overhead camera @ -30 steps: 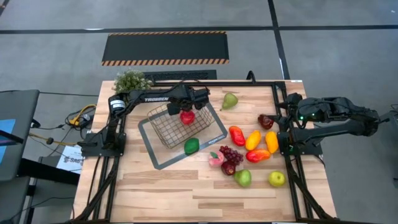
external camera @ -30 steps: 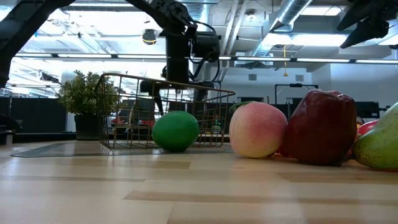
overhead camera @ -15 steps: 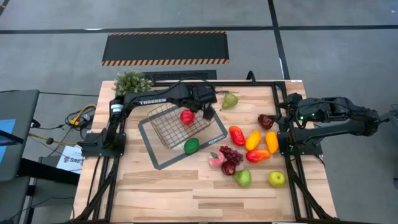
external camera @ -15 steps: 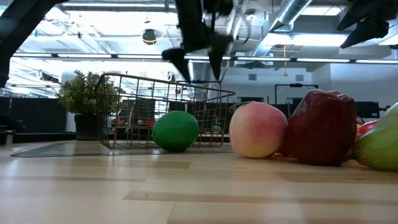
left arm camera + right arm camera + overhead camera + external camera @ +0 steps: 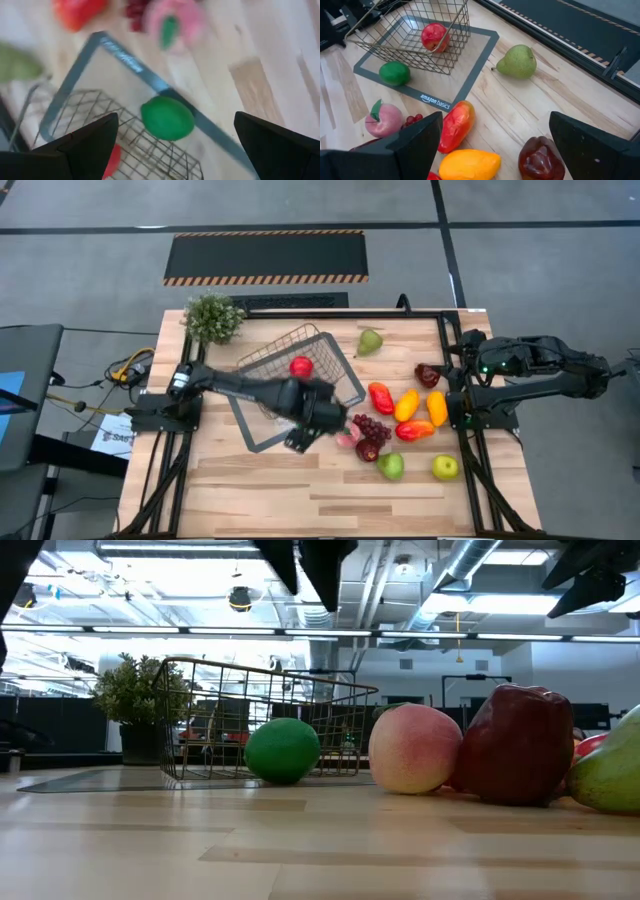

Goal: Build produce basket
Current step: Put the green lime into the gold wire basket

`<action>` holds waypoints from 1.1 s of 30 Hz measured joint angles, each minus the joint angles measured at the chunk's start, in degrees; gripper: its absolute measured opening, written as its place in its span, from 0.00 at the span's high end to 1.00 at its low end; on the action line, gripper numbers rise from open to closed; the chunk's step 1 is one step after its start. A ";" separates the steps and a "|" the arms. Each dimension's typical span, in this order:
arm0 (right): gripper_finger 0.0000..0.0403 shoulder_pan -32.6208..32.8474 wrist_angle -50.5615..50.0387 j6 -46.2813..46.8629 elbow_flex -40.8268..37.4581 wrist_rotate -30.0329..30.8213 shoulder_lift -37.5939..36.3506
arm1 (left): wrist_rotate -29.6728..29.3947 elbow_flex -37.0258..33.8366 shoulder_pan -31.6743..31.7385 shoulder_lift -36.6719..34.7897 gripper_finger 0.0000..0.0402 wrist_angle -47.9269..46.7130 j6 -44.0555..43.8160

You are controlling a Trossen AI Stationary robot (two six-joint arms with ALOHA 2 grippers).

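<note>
Left gripper (image 5: pixel 318 420) spread wide, empty, above the round green plastic fruit (image 5: pixel 167 119).
Rectangular gold wire-mesh basket (image 5: pixel 270 355) lies diagonal to the table edges; right gripper (image 5: pixel 490 150) also spread, empty.

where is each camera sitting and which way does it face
High: overhead, looking down; both arms, basket.
Low: table height, looking level past green ball; left gripper hangs above.
Left wrist: looks down past its own fingers at the basket.
Right wrist: looks across table past open right gripper.
All four show the green ball.
</note>
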 joint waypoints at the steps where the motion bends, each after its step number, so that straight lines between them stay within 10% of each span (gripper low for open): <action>1: 0.04 0.00 0.00 -0.02 0.00 0.00 0.00 | -0.17 -1.07 -0.80 0.09 0.04 0.39 1.71; 16: 0.04 0.00 0.00 1.01 0.02 -0.02 0.00 | -1.15 -16.43 3.12 0.15 0.04 10.50 10.76; 33: 0.04 0.02 -0.02 0.98 0.02 -0.02 0.01 | -3.52 -17.15 2.58 2.30 0.04 15.02 16.56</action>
